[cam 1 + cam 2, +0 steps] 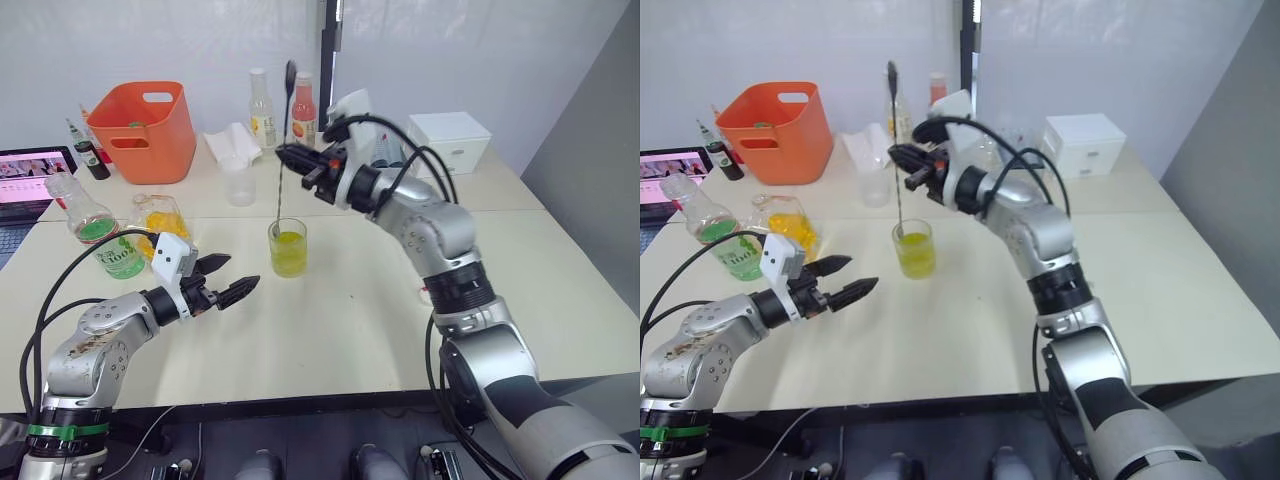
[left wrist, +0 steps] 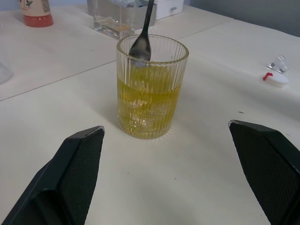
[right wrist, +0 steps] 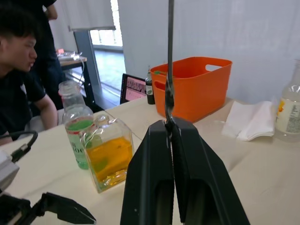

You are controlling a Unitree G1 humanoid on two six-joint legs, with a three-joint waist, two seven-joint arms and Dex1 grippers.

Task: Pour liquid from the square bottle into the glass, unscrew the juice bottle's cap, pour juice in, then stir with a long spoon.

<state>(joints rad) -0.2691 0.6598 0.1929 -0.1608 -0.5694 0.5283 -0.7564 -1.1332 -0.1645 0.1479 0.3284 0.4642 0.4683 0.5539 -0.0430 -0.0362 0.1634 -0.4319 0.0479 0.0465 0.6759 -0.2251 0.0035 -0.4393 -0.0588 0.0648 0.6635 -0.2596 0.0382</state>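
Nearest to us is our left gripper (image 1: 228, 277), hovering low over the table (image 1: 360, 330) with its two black fingers spread wide and nothing between them. We judge it waits there to steady the glass if needed, since the glass (image 2: 151, 86) stands straight ahead of its open jaws, a little apart from both fingertips.

Behind that gripper and to its outer side stand the juice bottle (image 1: 100, 232), uncapped and with green liquid still filling over half of its body, and just beside it the square bottle (image 3: 108, 152), still holding orange-yellow liquid. Both sit well clear of the jaws, set aside, which suits pours that look finished.

The glass holds yellow-green liquid to about two thirds. The long spoon (image 1: 283, 150) stands nearly upright with its small bowl just inside the rim, at or just above the liquid surface; we cannot tell whether it is dipped.

Our right gripper (image 1: 297, 160) is clamped tight on the spoon's stem, about midway up, directly above the glass, a hold that gives reach down into it for stirring.

The cap (image 2: 274, 78) lies on the table beyond the left gripper's right-hand finger, out of the way.
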